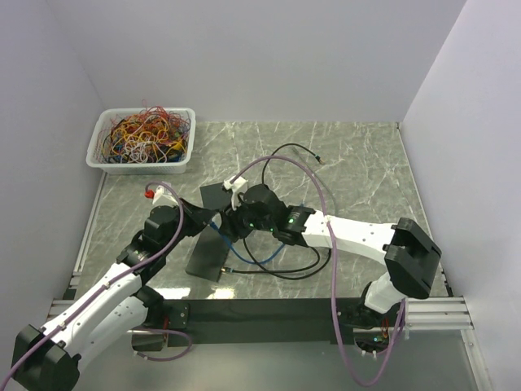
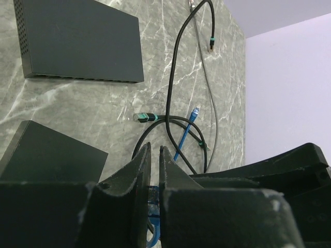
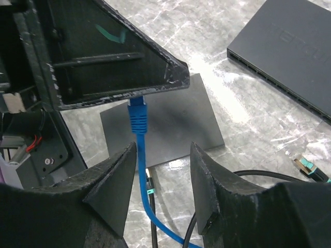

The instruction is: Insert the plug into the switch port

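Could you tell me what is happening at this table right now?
The left gripper is shut on the blue plug and holds it clear of the black switch. The right gripper is open around the blue cable, just below the plug. The switch lies off to one side, and the plug is not yet in any port.

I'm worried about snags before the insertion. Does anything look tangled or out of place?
The blue cable held in the left gripper runs across the loose loops of the black cable, so pulling it could drag them. Nothing looks damaged or spilled.
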Motion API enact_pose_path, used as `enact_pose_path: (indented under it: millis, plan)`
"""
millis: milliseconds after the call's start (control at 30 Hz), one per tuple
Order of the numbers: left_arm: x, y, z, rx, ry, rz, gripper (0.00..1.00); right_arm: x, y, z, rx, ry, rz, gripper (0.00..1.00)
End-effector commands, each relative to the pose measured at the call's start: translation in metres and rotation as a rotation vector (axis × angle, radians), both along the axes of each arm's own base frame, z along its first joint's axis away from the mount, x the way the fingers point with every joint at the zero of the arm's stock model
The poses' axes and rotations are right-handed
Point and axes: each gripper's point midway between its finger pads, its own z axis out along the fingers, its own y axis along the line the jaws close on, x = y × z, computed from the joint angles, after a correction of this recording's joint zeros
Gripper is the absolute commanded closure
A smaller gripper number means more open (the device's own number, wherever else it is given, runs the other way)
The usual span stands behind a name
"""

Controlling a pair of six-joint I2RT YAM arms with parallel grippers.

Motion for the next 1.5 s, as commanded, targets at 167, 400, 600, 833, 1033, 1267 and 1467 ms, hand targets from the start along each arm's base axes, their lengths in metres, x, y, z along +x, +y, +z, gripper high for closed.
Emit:
enact_pose_path:
  millis: [167, 400, 600, 833, 1033, 1267, 1467]
  plan:
    - [0.004, 0.0, 0.013, -0.003, -0.034, 0.007, 0.99, 0.004, 0.018, 0.034, 0.08, -0.057, 0.008, 0.46]
    - [0.004, 0.0, 0.013, -0.013, -0.04, 0.009, 0.99, 0.005, 0.026, 0.028, 0.083, -0.038, 0.02, 0.47]
    - [0.004, -0.001, 0.015, -0.012, -0.044, 0.003, 1.0, 0.006, 0.031, 0.022, 0.077, -0.023, 0.021, 0.5]
    - [0.004, 0.001, 0.014, -0.011, -0.045, 0.009, 0.99, 0.007, 0.032, 0.024, 0.092, -0.023, 0.011, 0.57]
    - [0.003, 0.0, 0.013, -0.011, -0.041, 0.006, 0.99, 0.006, 0.032, 0.029, 0.111, -0.02, 0.008, 0.55]
    - [0.003, 0.0, 0.012, -0.011, -0.042, 0.003, 1.0, 0.006, 0.033, 0.03, 0.123, -0.017, 0.006, 0.57]
    - [0.003, 0.0, 0.013, -0.009, -0.044, 0.004, 0.99, 0.006, 0.033, 0.027, 0.131, -0.011, -0.002, 0.76]
